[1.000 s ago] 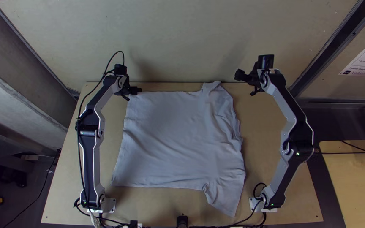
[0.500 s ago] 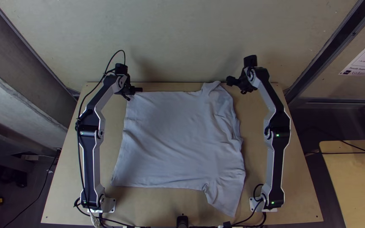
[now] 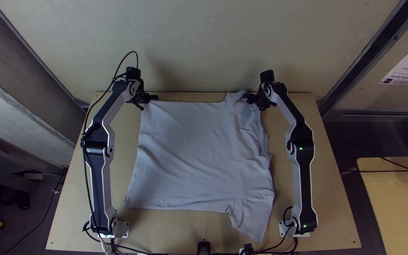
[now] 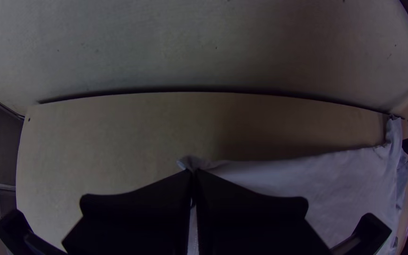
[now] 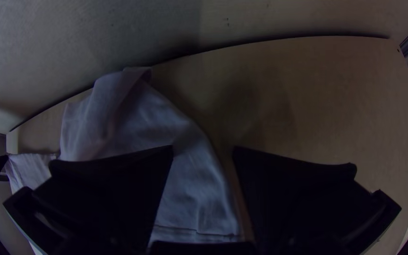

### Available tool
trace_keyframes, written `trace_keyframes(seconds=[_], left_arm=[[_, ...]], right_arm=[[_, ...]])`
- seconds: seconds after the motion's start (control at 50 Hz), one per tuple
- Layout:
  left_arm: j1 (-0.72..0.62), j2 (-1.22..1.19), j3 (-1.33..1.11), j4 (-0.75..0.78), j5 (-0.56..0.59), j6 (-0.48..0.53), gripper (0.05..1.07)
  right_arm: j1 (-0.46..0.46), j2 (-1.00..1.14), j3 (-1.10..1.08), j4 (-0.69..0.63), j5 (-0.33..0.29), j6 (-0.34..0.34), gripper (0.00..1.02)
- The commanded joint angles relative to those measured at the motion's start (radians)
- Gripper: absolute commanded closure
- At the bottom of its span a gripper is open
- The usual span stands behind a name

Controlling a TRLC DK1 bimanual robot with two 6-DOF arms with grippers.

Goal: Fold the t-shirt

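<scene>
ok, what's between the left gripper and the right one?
The t-shirt, its far edge running from the corner pinched in the left gripper toward the open right gripper. Top view shows that.

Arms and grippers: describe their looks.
The left arm and right arm have silver-grey links, black covers and joints, and small green lights. A black cable runs along the left arm. The left gripper and right gripper each have two wide, flat black fingers.
</scene>
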Motion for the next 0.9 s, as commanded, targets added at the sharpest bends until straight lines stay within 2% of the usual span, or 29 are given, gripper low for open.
trace_keyframes(seconds=[0.0,0.04,0.14,0.58,0.88], left_arm=[[-0.008,-0.054,-0.014,-0.017,-0.003,0.007,1.05],[-0.008,-0.056,-0.014,-0.019,-0.003,0.006,1.05],[-0.013,-0.056,-0.014,-0.022,-0.003,0.006,1.05],[-0.014,-0.060,-0.003,-0.019,-0.003,-0.025,1.05],[0.006,-0.019,0.038,0.035,-0.003,-0.053,1.05]], right_arm=[[0.002,0.037,0.034,0.006,-0.002,-0.017,0.72],[0.002,0.040,0.036,0.008,0.000,-0.021,0.76],[0.002,0.046,0.036,0.014,0.000,-0.042,1.00],[-0.021,0.011,0.037,-0.017,0.009,-0.045,1.00],[-0.043,-0.014,0.050,0.023,0.010,-0.042,1.00]])
